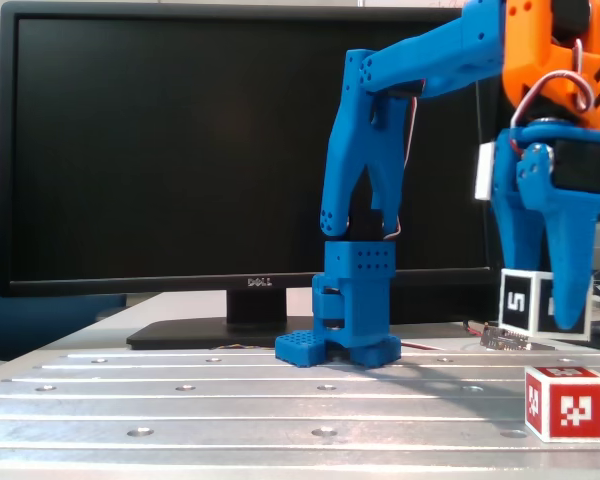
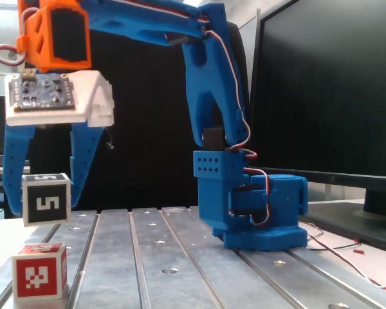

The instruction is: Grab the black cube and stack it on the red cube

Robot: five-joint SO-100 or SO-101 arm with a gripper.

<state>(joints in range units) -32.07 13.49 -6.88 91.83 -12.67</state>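
While it hangs in the air between the blue fingers, the black cube shows its black face with the white "5" marker straight on in one fixed view, and in the other fixed view it peeks out partly behind a blue finger. The gripper is clamped on it, one finger on each side, and the cube is clear of the table. Just below it sits the red cube, resting on the metal table; there is a visible gap between the two, and in that view the black cube is almost straight above the red one. From the other camera the red cube sits at the lower right on the slotted plate, with the black cube higher and slightly to the left. Up from the fingers comes the orange wrist section, with a white block carrying a small circuit board. The blue arm reaches back to its blue base, bolted near the middle of the table. Behind stands a dark Dell monitor.
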